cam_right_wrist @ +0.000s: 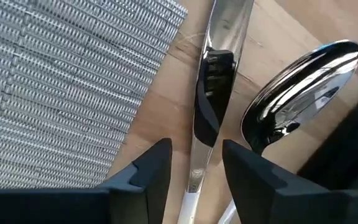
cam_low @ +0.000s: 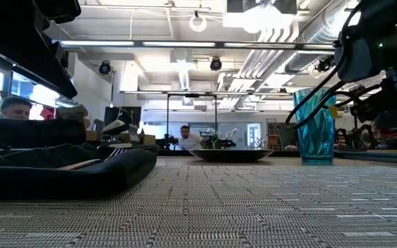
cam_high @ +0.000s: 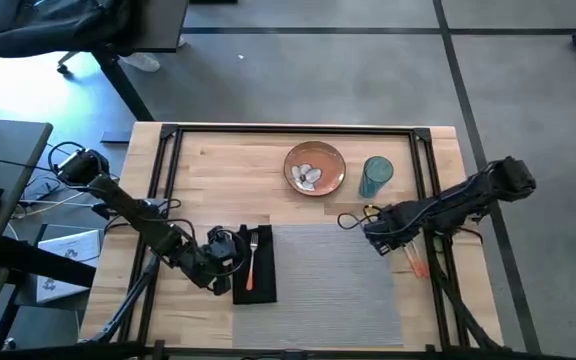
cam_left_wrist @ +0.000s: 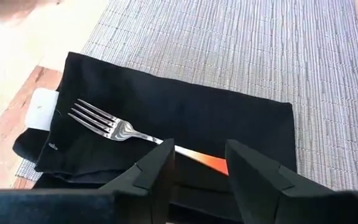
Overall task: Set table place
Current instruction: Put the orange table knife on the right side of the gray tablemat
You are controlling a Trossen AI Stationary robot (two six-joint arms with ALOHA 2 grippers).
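Observation:
The grey placemat [cam_high: 338,285] lies at the table's [cam_high: 218,150] near middle. The black napkin [cam_high: 253,268] rests on its left part, and the orange-handled fork [cam_left_wrist: 104,121] lies flat on the napkin. My left gripper [cam_left_wrist: 201,149] is open, low over the napkin, the fork's handle running across the gap from one finger to the other. The knife [cam_right_wrist: 219,37] and spoon [cam_right_wrist: 303,87] lie on the bare wood just right of the placemat. My right gripper [cam_right_wrist: 194,149] is open, its fingers on either side of the knife's blade. The plate [cam_high: 315,167] stands at the far middle.
A teal glass [cam_high: 376,176] stands right of the plate, near the right arm [cam_high: 468,200]. Black frame rails [cam_high: 168,160] run along the table's left, far and right sides. In the low view, people [cam_low: 185,138] show in the room behind the table.

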